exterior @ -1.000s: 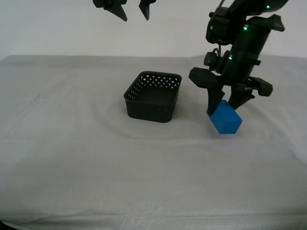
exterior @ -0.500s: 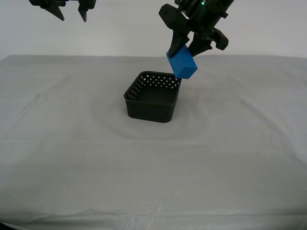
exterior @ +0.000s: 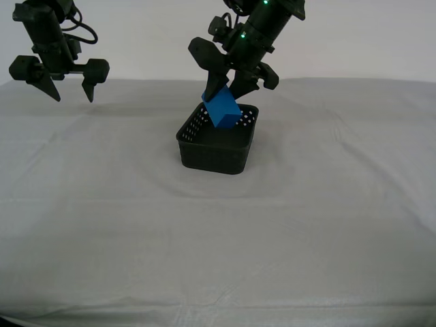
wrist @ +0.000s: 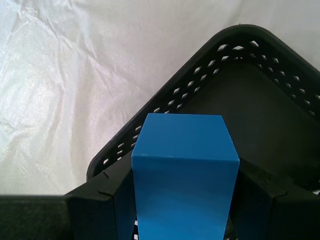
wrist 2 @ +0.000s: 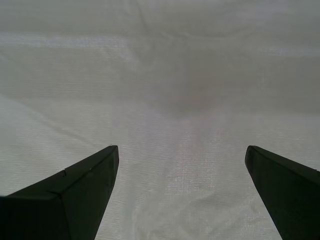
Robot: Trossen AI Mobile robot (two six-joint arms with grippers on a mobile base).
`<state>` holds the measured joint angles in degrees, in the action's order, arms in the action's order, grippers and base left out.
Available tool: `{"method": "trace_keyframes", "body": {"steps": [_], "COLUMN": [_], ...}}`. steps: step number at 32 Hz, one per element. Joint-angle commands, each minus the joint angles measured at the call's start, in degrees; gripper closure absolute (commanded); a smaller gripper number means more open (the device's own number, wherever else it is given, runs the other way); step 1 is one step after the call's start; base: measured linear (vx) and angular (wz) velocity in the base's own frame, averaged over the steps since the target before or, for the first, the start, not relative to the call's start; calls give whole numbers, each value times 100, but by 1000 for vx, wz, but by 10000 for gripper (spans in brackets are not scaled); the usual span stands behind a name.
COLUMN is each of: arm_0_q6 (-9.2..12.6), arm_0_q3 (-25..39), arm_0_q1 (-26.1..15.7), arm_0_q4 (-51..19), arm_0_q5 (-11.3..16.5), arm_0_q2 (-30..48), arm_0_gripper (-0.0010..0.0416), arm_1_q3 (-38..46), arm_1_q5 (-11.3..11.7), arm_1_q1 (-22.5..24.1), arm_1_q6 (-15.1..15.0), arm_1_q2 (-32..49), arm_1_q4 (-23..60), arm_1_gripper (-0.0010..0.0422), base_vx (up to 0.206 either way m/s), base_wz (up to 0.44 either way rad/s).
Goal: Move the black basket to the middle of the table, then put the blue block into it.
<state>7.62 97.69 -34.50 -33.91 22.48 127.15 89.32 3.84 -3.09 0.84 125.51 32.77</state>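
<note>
The black basket (exterior: 218, 139) stands near the middle of the table (exterior: 218, 225). My first gripper (exterior: 228, 95) is shut on the blue block (exterior: 223, 110) and holds it tilted just above the basket's far rim. In the first wrist view the blue block (wrist: 182, 180) sits between the fingers (wrist: 97, 200) with the basket (wrist: 260, 100) beyond it. My second gripper (exterior: 67, 88) is open and empty, hanging over the far side of the table at the exterior view's left. The second wrist view shows its open gripper (wrist 2: 180, 165) over bare cloth.
The pale cloth (wrist 2: 165, 90) is slightly wrinkled around the basket. The table's front edge (exterior: 218, 315) runs along the bottom of the exterior view.
My first gripper carried the blue block from the cloth at the exterior view's right up and over to the basket, and has lowered it toward the rim. My second gripper moved left and came down.
</note>
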Motion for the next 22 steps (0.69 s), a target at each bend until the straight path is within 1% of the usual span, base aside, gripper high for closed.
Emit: {"method": "trace_keyframes", "body": {"steps": [1, 2, 3, 5, 6, 8, 10, 12, 13, 14, 15, 17, 22], "arm_0_q6": [-15, -13, -15, -17, -17, -15, -15, -15, -15, -15, -15, -13, -13], "arm_0_q3": [4, 4, 4, 4, 4, 4, 4, 7, 7, 4, 4, 4, 7], "arm_0_q1": [-7, -7, -7, -7, -7, -7, -7, -7, -7, -7, -7, -7, -7], "arm_0_q4": [-35, -44, -90, -101, -101, -103, -103, -103, -103, -103, -98, -94, -90], "arm_0_q5": [17, 17, 17, 20, 20, 17, 17, 17, 17, 17, 17, 17, 17], "arm_0_q2": [-4, -4, -4, -4, -4, -4, -4, -4, -4, -4, -4, -4, -4], "arm_0_gripper": [329, 319, 277, 241, 215, 133, 60, 18, 4, 1, 14, 26, 41], "arm_1_q3": [-9, -9, -9, -9, -9, -9, -9, -9, -9, -9, -9, -9, -9], "arm_1_q5": [4, 4, 4, 4, 4, 4, 4, 4, 4, 4, 4, 4, 4], "arm_1_q1": [-7, -9, -13, -15, -15, -17, -20, -20, -17, -17, -20, -20, -20], "arm_1_q6": [-22, -22, -22, -17, -7, -2, -2, -2, -4, -4, -4, -4, -2], "arm_1_q2": [4, 4, 4, 4, 4, 4, 4, 4, 4, 4, 4, 4, 4], "arm_1_q4": [9, 7, 9, 11, 9, 0, -17, -17, -22, -28, -35, -46, -79], "arm_1_gripper": [62, 62, 62, 62, 62, 62, 62, 62, 62, 62, 62, 62, 62], "base_vx": [0, 0, 0, 0, 0, 0, 0, 0, 0, 0, 0, 0, 0], "base_wz": [0, 0, 0, 0, 0, 0, 0, 0, 0, 0, 0, 0, 0]}}
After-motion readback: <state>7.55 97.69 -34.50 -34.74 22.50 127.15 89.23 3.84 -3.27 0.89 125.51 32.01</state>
